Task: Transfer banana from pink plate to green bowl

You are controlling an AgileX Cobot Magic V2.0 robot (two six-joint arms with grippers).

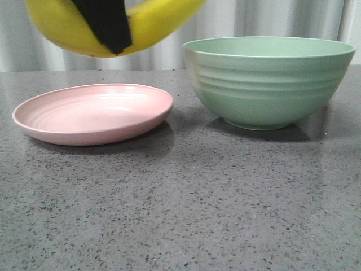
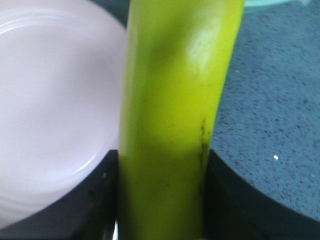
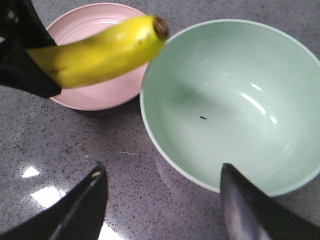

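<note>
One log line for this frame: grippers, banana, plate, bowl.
left gripper: shut on banana, lifted above pink plate | right gripper: open, near green bowl | plate, bowl: empty

yellow banana [image 1: 152, 25], pink plate [image 1: 93, 116], mint bowl [image 1: 268, 84]

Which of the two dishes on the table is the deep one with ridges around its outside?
The round pale mint-green bowl, standing right of the shallow round pale pink plate. It is much taller, and horizontal ridges ring its outer wall; the plate is low with a raised rim.
</note>
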